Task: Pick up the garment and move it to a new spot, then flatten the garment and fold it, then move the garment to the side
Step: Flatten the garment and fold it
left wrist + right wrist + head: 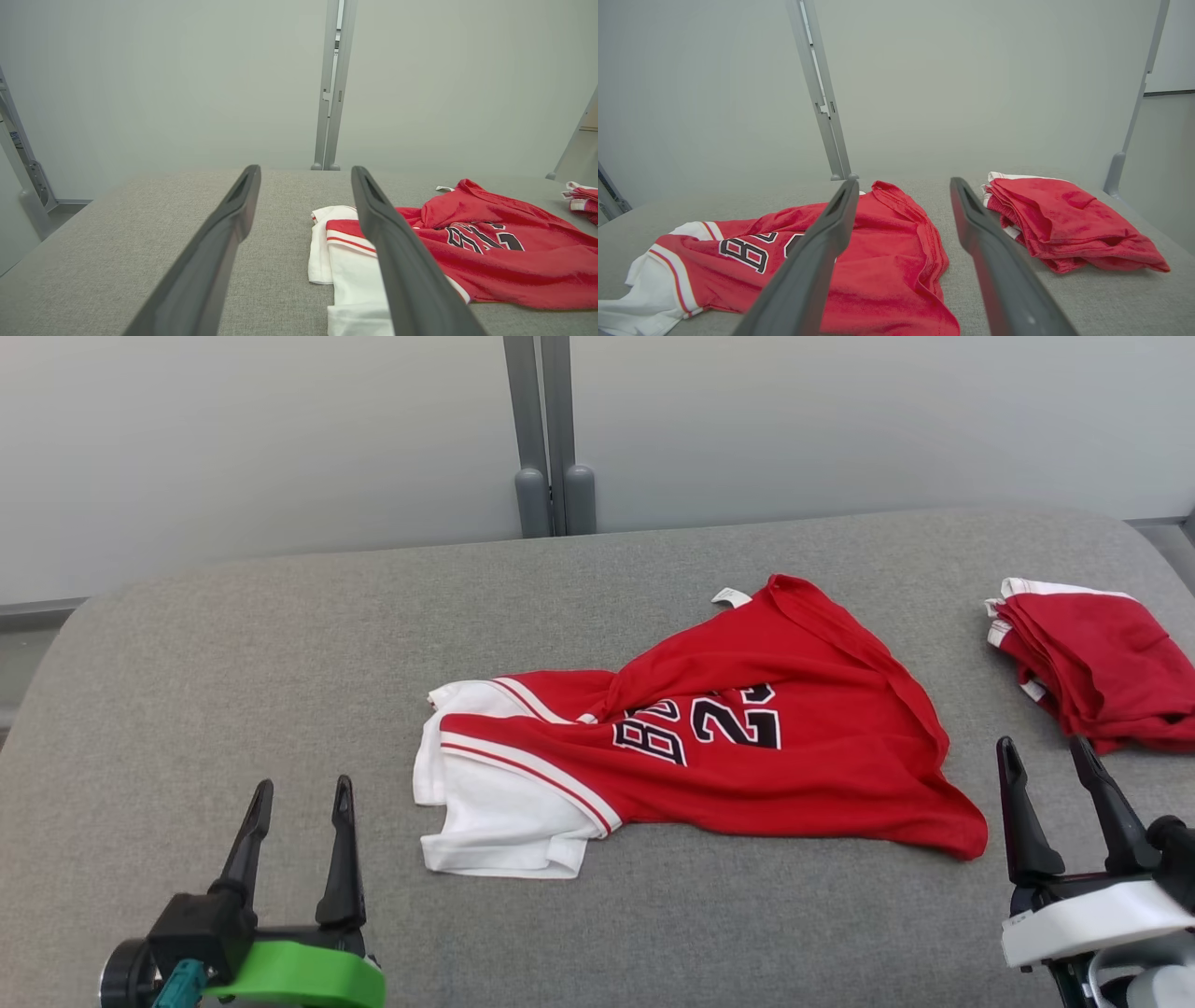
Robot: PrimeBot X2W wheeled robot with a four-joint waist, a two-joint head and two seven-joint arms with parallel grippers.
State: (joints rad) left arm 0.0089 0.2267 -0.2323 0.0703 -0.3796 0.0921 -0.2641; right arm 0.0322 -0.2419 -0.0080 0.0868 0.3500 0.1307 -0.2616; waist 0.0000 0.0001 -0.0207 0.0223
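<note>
End effector left [304, 784] spread | end effector right [1041, 743] spread | garment [822, 747] lettering — partly fold-hidden

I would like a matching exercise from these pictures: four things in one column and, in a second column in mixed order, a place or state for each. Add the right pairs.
Column one
1. numbered jersey
2. red pile
3. left gripper
4. right gripper

Column two
a. open, on a white mount
b. crumpled, in the middle
c. folded, at the far right
d. open, on a green mount

Pairs: 1-b, 2-c, 3-d, 4-a.
</note>
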